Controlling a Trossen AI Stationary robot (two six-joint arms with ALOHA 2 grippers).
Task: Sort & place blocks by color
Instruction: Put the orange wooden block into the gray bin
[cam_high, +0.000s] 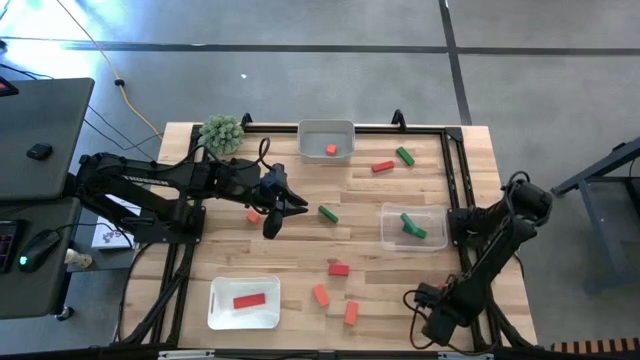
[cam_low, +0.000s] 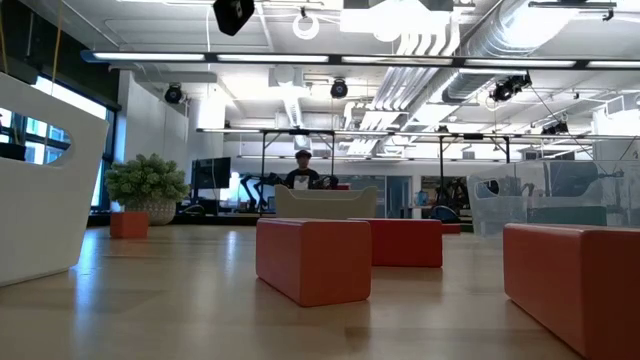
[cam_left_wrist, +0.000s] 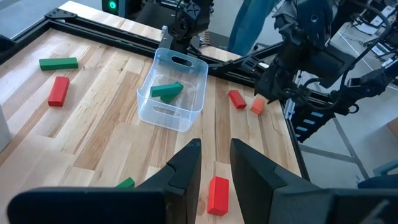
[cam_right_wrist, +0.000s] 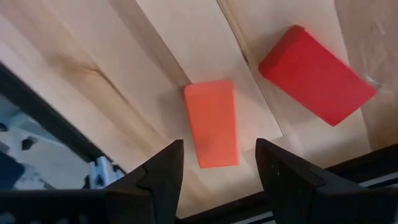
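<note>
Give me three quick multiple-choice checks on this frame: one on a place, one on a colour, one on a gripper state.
1. Where does the block in the white tray sit on the table?
A. Near edge, on the left arm's side
B. Far edge, centre
C. Right edge, beside the right arm

2. What colour are the blocks in the clear tray on the right arm's side?
A. Red
B. Orange
C. Green

3. What is the right gripper doing?
A. Shut on a green block
B. Open over an orange block
C. Shut on a tray rim

Answers:
1 A: the high view shows the white tray with one red block at the near left.
2 C: the clear tray holds only green blocks.
3 B: the right gripper has its fingers apart, with the orange block on the wood between them. The left gripper is open mid-table.
</note>
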